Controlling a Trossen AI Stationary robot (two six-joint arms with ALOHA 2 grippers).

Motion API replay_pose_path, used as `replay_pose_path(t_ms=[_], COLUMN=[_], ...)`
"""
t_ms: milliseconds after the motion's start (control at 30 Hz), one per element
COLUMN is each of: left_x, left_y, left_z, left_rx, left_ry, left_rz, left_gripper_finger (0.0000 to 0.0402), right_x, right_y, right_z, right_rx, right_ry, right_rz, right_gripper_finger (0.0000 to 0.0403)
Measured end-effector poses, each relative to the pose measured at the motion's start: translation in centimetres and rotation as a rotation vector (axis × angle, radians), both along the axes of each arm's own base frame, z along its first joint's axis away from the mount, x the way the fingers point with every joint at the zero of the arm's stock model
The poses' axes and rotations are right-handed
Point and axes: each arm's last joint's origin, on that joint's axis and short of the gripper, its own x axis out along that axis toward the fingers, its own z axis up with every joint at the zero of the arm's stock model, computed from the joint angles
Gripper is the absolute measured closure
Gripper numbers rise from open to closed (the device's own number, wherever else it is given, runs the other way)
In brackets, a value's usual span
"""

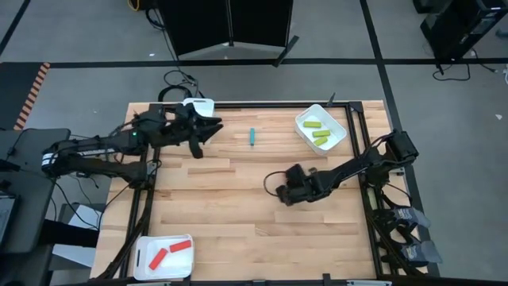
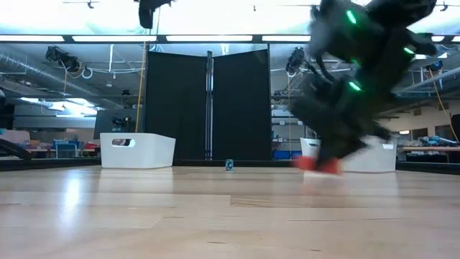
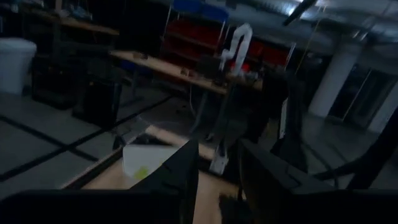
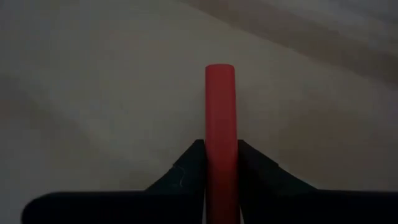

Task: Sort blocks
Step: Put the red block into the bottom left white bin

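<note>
My right gripper [image 1: 279, 191] is over the middle of the table and is shut on a red block [image 4: 220, 106]. In the low view that block [image 2: 320, 164] shows red at the gripper's lower end, close above the wood. A teal-blue block [image 1: 252, 137] lies flat on the table toward the far edge, also visible in the low view [image 2: 229, 165]. My left gripper [image 1: 213, 125] is open near the far left corner, beside a white tray [image 1: 200, 104], and touches nothing. In its own wrist view, my left gripper [image 3: 217, 155] shows a gap between its fingers. My right gripper pinches the red block between its two fingers at the block's rear part [image 4: 220, 138]. The block lies along the fingers and its free end [image 4: 220, 71] sticks out past the fingertips. The fingers slant down from the table's right side. Whether the block touches the table, I cannot tell.
A white tray [image 1: 337, 125] near the far right corner holds three yellow-green blocks [image 1: 317, 131]. Another white tray [image 1: 147, 268] at the near left corner holds two red blocks [image 1: 168, 253]. Bare wood lies between the trays.
</note>
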Motion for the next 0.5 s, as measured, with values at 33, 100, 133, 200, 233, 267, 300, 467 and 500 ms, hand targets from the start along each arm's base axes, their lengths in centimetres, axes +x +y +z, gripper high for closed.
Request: replay_pose_path(t_ms=[33, 100, 133, 200, 233, 267, 300, 467, 500], left_x=[-0.4, -1.1, -1.6, -2.3, -2.7, -3.1, -3.4, -4.6, -4.7], left_y=[-0.1, -0.2, -0.3, -0.4, -0.5, -0.6, -0.6, -0.8, -0.9], left_z=[0.3, 0.8, 1.1, 1.5, 1.7, 1.9, 2.0, 2.5, 2.7], left_rx=[0.003, 0.005, 0.006, 0.009, 0.008, 0.004, -0.001, 0.002, 0.003], left_ry=[-0.019, -0.048, -0.063, -0.089, -0.102, -0.111, -0.119, -0.154, -0.165], left_rz=[0.0, 0.0, 0.0, 0.0, -0.001, -0.002, -0.002, 0.003, 0.001], left_gripper_finger=[0.0282, 0.0282, 0.0282, 0.0282, 0.0282, 0.0282, 0.0282, 0.0282, 0.0282], right_x=[1.0, 2.8, 3.8, 5.7, 6.4, 7.2, 8.0, 12.2, 13.1], right_y=[0.2, 0.5, 0.7, 1.1, 1.2, 1.3, 1.5, 2.8, 3.2], right_z=[0.4, 1.6, 2.3, 3.7, 4.5, 5.1, 5.9, 7.3, 7.4], right_rx=[0.001, -0.02, -0.035, -0.061, -0.074, -0.091, -0.106, -0.129, -0.121], right_ry=[-0.061, -0.183, -0.252, -0.391, -0.444, -0.489, -0.533, -0.609, -0.625], right_rz=[0.048, 0.161, 0.218, 0.327, 0.372, 0.409, 0.441, 0.625, 0.668], right_gripper_finger=[0.0333, 0.0333, 0.0333, 0.0333, 0.0333, 0.0333, 0.0333, 0.0333, 0.0333])
